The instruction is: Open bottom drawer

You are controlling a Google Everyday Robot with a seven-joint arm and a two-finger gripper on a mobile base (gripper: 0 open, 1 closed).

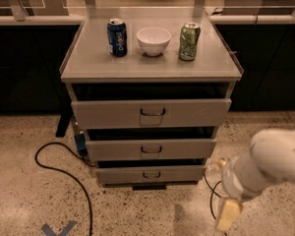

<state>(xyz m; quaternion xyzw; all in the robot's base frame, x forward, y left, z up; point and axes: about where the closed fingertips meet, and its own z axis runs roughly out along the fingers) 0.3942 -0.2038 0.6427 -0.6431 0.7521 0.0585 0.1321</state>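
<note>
Beneath the counter (152, 65), the bottom drawer (120, 175) is set lowest of three, just above the floor; its contents are hidden. The end effector (228, 214) is held low at the right, clear of the drawer, and it is wide open. The middle drawer (118, 150) could be caught by mistake, the loop handle (151, 174) being small and close beneath it. The white bowl (154, 40) appears empty.

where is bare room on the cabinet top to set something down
The front strip of the cabinet top, before the blue can, white bowl and green can, is bare. That back row is crowded. The tool hangs low, right of the bottom drawer.
</note>
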